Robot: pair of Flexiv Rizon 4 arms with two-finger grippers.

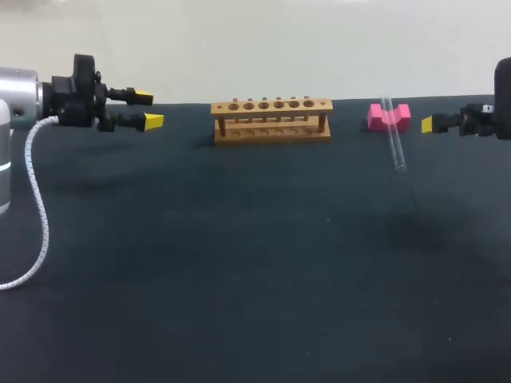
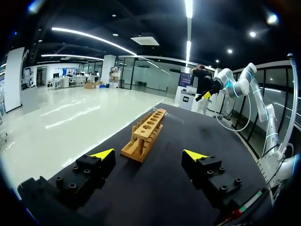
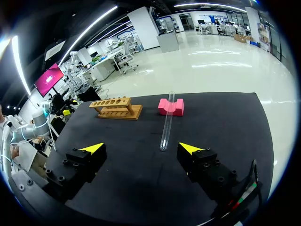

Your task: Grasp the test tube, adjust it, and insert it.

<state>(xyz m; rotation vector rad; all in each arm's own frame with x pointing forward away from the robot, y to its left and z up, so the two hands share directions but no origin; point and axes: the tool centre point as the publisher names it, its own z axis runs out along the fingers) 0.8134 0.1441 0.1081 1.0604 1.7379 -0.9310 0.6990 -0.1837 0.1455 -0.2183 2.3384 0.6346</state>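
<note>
Table (image 1: 239, 279): dark cloth top that carries all the items below.

Left arm (image 1: 20, 96): silver body with a black wrist, coming in at the far left above the table. A white coiled cable (image 1: 36, 199) hangs from it.

Right arm (image 1: 503, 88): only its black end shows, at the far right edge.

Left gripper (image 1: 148, 109): it hovers above the cloth, pointing toward the rack and well apart from it. In its own wrist view the left gripper (image 2: 148, 154) has its two yellow-tipped fingers spread wide. Nothing is between them.

Right gripper (image 1: 431, 124): it sits just beside the pink block on the side away from the rack. In its wrist view the right gripper (image 3: 141, 148) is equally wide open and holds nothing.

Rack (image 1: 271, 120): wooden, standing upright near the far edge at mid-table, with a row of holes along its top bar. It lies straight ahead of the left fingers (image 2: 145, 134). From the right wrist it sits beside the block (image 3: 115, 108).

Pink block (image 1: 389, 117): has a notch in its top and stands between the rack and the right gripper (image 3: 170, 106).

Test tube (image 1: 394, 140): clear glass and tilted. Its far end rests in the block's notch and its near end is down on the cloth. It lies ahead of the right fingers, in line with the gap between them, and is not touched by either (image 3: 167, 122).
</note>
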